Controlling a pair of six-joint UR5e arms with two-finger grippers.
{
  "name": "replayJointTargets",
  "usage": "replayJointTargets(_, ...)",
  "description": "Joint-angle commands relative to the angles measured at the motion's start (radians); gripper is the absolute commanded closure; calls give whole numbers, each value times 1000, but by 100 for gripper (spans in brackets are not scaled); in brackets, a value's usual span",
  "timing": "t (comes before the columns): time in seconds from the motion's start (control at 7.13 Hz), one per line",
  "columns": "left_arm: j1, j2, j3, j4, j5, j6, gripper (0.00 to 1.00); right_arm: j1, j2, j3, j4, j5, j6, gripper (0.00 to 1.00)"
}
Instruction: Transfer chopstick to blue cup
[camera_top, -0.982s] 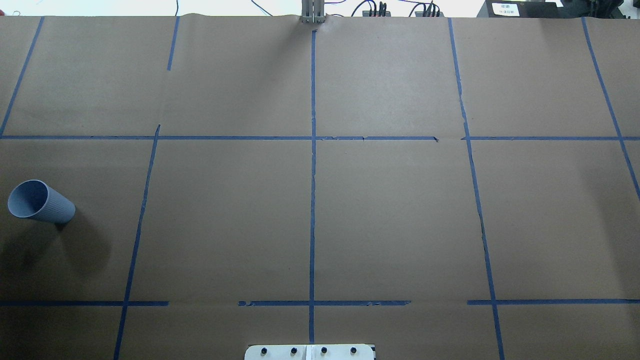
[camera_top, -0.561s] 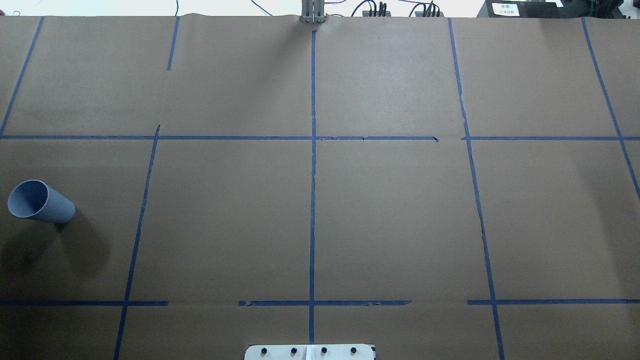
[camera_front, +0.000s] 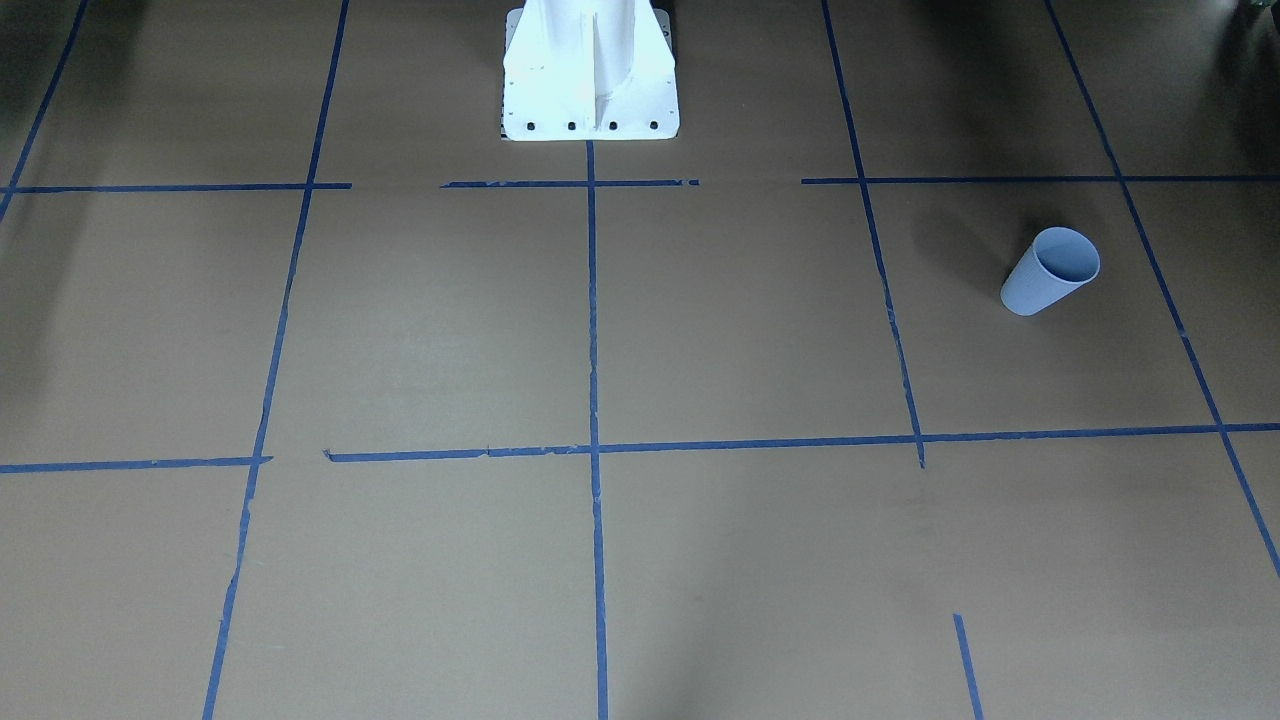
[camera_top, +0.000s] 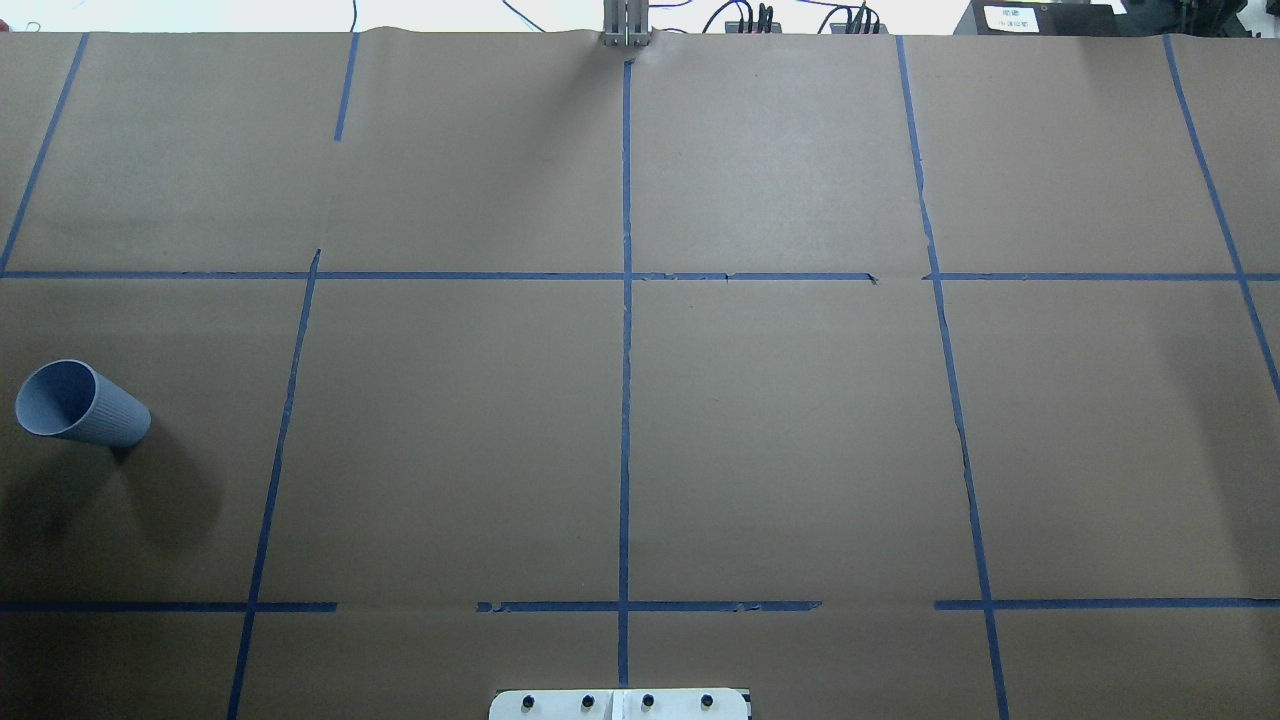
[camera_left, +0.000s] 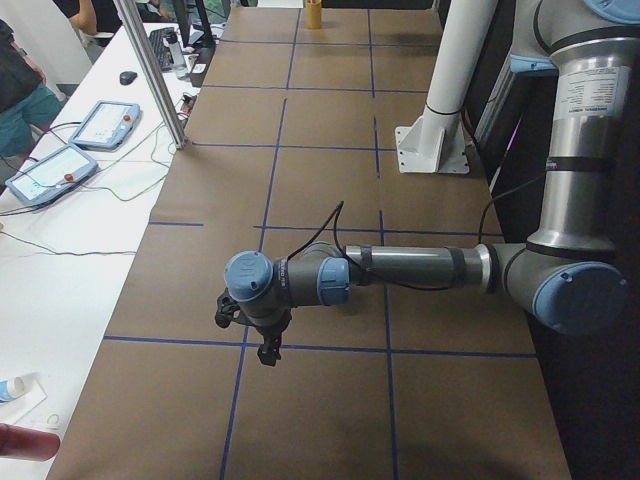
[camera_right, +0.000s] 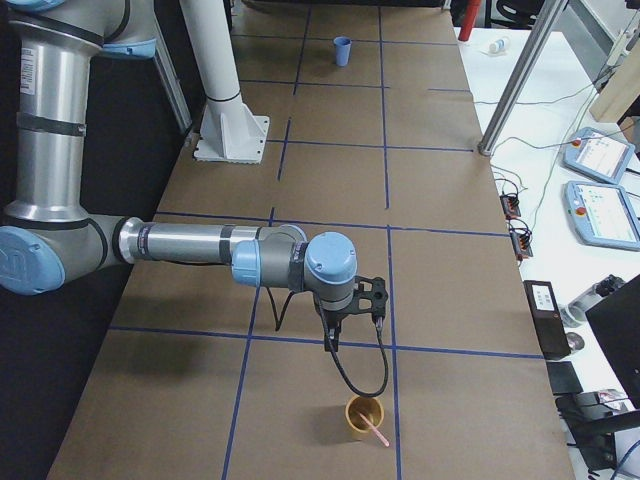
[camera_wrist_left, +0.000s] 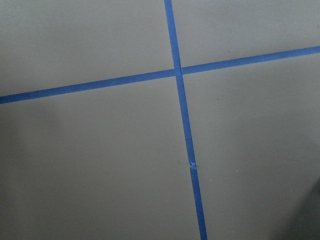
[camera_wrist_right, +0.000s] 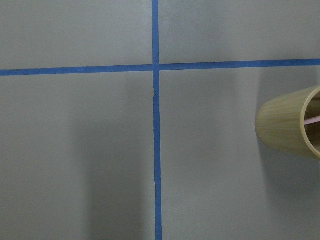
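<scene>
The blue cup (camera_top: 80, 403) stands upright at the table's left end; it also shows in the front view (camera_front: 1050, 270) and far off in the right view (camera_right: 342, 50). One pale pink chopstick (camera_right: 376, 433) leans in a tan wooden cup (camera_right: 365, 415) at the table's right end; both show at the right wrist view's edge, the chopstick (camera_wrist_right: 312, 120) inside the cup (camera_wrist_right: 287, 122). My right gripper (camera_right: 332, 345) hangs above the table, a little short of the tan cup. My left gripper (camera_left: 268, 355) hangs over a tape line. I cannot tell whether either is open or shut.
The white robot base (camera_front: 590, 80) stands at the table's middle edge. Blue tape lines (camera_top: 625, 400) grid the brown paper. A metal post (camera_right: 515, 80) and teach pendants (camera_right: 603, 155) stand beside the table, across from the robot.
</scene>
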Motion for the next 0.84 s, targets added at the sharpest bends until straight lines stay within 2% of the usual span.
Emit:
replayJointTargets(0.0, 13, 49, -139, -2, -3, -179, 0, -1, 1, 2, 7, 0, 2, 0)
replayJointTargets(0.14, 42, 99, -233, -22, -5, -255, 0, -1, -1, 2, 7, 0, -2, 0)
replayJointTargets(0.42, 120, 119, -316, -30, -15, -385, 0, 1, 1, 11, 9, 0, -1, 0)
replayJointTargets(0.56, 220, 124, -330, -94, -34, -520, 0, -1, 1, 11, 9, 0, 1, 0)
replayJointTargets(0.7, 306, 150, -324, -234, -28, -666, 0, -1, 1, 11, 9, 0, -1, 0)
